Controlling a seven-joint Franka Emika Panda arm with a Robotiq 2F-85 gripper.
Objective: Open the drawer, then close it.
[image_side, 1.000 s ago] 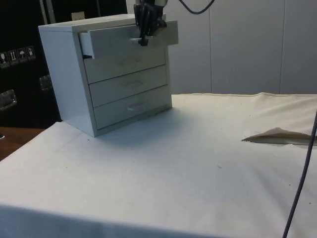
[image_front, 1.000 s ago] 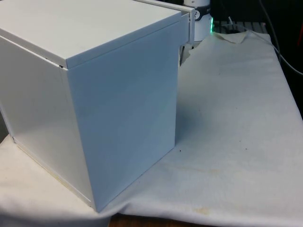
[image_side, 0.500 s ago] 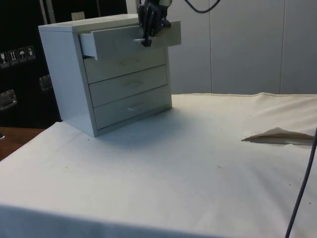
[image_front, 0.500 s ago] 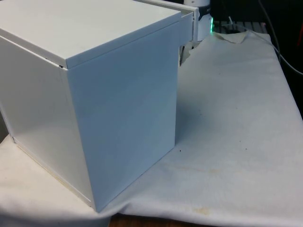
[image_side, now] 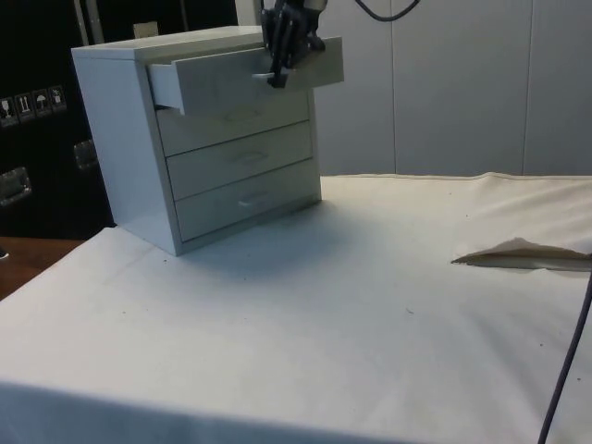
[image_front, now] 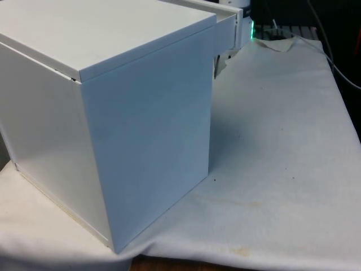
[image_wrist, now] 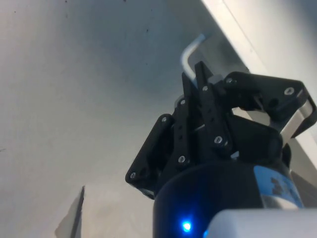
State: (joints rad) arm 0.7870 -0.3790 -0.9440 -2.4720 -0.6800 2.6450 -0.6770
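A white chest of drawers (image_side: 139,139) stands at the side view's left, its top drawer (image_side: 231,79) pulled partway out. My black gripper (image_side: 276,76) reaches down from above and is shut on that drawer's handle (image_wrist: 190,52), a pale bent bar held between the fingers (image_wrist: 208,104) in the wrist view. Three lower drawers (image_side: 240,157) sit flush. In the front view the chest (image_front: 113,113) turns its back and side to the camera, and the open drawer's edge (image_front: 228,25) sticks out at its far top corner.
White cloth (image_side: 370,305) covers the table, with a raised fold (image_side: 518,252) at the side view's right. A dark cable (image_side: 564,370) hangs at that view's right edge. Dark cabinets (image_side: 37,111) stand behind the chest.
The top drawer has slid further out of the chest, and my gripper has moved with it, still holding the handle.
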